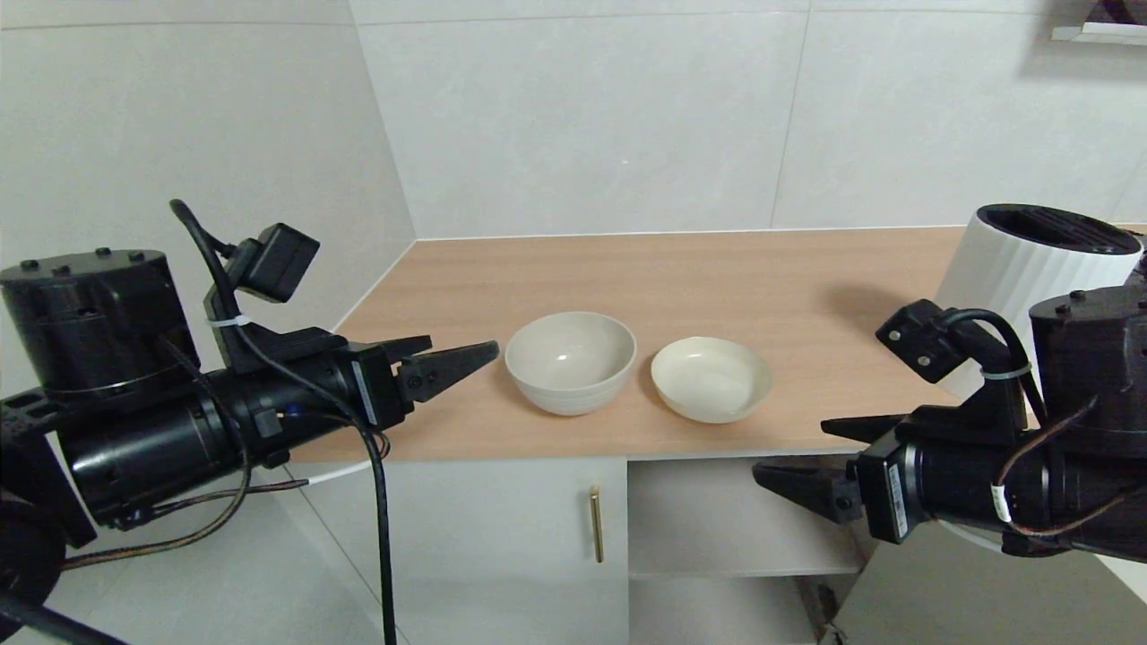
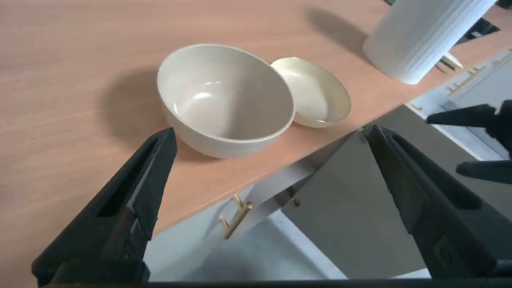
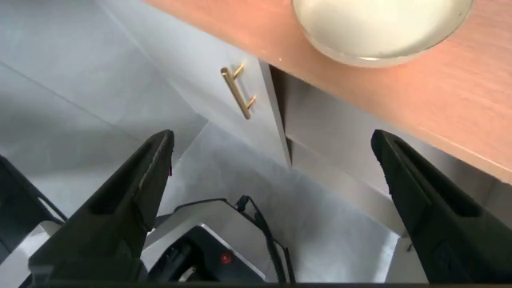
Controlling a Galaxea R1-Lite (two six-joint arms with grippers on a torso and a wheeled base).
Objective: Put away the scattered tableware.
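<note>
On the counter (image 1: 717,269), the deep bowl (image 1: 571,360) stands just beside the left gripper (image 1: 459,351), whose fingers (image 1: 457,361) are spread apart, while the right gripper (image 1: 792,448), also spread, hangs lower, below the shallow bowl (image 1: 711,378).

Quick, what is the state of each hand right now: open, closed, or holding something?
Left hand: open, holding nothing.
Right hand: open, holding nothing.
</note>
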